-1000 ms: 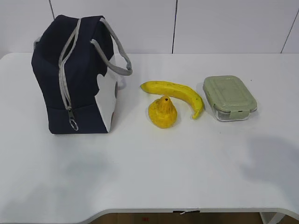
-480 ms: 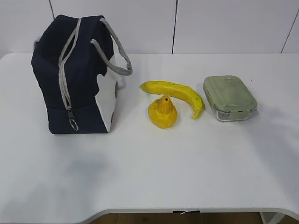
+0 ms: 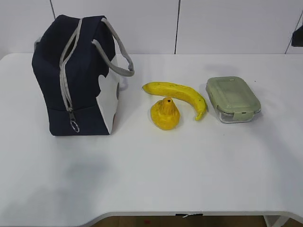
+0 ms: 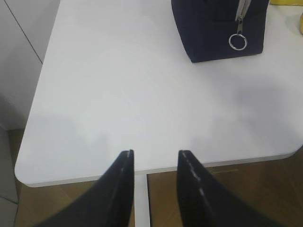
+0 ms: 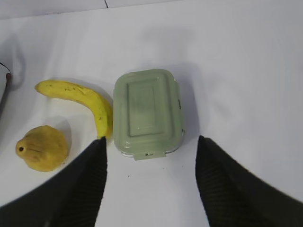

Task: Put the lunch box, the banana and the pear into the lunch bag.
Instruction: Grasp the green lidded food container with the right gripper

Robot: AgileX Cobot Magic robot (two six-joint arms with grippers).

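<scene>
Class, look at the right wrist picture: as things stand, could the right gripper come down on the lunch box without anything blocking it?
Probably yes. The right gripper hangs open above the lunch box, nothing between them. The banana tip lies close beside the box's left edge.

Left hand (image 4: 154,189): two matte black, tapering fingers (image 4: 117,194), each with a pale dashed line along its inner edge. Right hand (image 5: 151,179): two broader black fingers (image 5: 75,189) whose surfaces carry a fine ribbed, grid-like texture.
</scene>
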